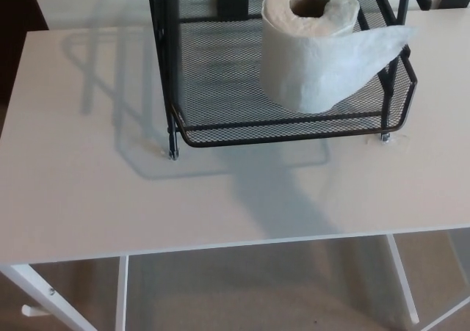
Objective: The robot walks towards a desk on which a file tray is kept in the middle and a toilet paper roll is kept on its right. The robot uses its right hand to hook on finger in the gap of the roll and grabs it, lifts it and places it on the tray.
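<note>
Sitting upright in the black mesh tray [279, 134], upper middle of the frame, is the toilet paper roll [308, 59], its loose sheet [374, 48] flopping over the right rim. Plain white bench [110, 199] with shadows across it, beige carpet [257, 287] below. Neither hand shows, so can't tell their state.

From my station I read this as an office-like room or a home study; I could not tell which. A plain white desk [110, 199] filled most of the frame, standing on slim white legs [121, 294] at the bottom. At the upper centre sat a black wire-mesh file tray [294, 134], an ordinary paperwork organiser. Under the desk, along the bottom edge, I saw beige carpet [257, 287], which suggested a furnished indoor room.
</note>
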{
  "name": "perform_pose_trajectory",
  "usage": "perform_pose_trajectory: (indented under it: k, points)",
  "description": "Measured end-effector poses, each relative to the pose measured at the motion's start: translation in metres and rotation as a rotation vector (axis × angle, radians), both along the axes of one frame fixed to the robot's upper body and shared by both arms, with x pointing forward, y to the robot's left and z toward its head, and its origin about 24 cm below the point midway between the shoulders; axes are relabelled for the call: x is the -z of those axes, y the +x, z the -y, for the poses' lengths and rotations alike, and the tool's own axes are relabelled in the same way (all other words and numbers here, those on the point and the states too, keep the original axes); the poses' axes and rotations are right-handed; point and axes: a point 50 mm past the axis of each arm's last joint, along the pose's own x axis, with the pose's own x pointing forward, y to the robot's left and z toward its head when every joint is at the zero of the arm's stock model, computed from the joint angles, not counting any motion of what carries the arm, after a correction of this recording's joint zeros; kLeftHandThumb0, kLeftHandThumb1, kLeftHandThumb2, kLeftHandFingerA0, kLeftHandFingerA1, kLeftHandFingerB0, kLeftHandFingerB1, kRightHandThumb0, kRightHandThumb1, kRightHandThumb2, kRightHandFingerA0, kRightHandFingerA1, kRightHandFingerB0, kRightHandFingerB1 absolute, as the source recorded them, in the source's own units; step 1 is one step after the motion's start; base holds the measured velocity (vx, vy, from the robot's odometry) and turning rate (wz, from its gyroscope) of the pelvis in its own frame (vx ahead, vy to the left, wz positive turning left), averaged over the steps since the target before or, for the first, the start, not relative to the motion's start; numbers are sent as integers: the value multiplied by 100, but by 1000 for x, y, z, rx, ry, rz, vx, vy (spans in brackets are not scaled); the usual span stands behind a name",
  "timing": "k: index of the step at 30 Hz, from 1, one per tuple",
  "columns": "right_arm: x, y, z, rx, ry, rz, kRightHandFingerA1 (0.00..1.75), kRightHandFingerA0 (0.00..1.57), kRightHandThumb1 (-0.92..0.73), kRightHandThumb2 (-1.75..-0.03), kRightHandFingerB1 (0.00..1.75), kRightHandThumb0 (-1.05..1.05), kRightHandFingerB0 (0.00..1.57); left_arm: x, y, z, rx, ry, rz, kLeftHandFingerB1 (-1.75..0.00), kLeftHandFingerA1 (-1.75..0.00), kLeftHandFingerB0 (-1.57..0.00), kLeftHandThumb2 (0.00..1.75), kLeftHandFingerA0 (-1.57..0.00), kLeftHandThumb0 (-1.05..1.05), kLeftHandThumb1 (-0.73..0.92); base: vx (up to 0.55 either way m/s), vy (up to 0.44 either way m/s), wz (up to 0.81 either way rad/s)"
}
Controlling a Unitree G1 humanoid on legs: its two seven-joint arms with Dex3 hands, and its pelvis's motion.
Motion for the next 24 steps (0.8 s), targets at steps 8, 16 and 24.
perform_pose_trajectory:
  k: [8, 16, 24]
  points:
    - [22, -25, 57, 110, 140, 17, 54, 36, -48, -68, 42, -36, 35, 1, 0, 1, 0, -3, 1, -39, -51, -29, 65, -41, -72, 85, 0, 0, 0]
    - [64, -40, 96, 182, 278, -17, 75, 52, -52, -80, 45, -42, 31, 1, 2, 1, 1, -5, 6, -38, -49, -30, 65, -43, -71, 84, 0, 0, 0]
    - [123, -59, 133, 288, 461, -59, 84, 20, -69, -60, 31, -35, 14, 0, 4, 2, 2, -6, 12, -40, -51, -30, 65, -43, -70, 85, 0, 0, 0]
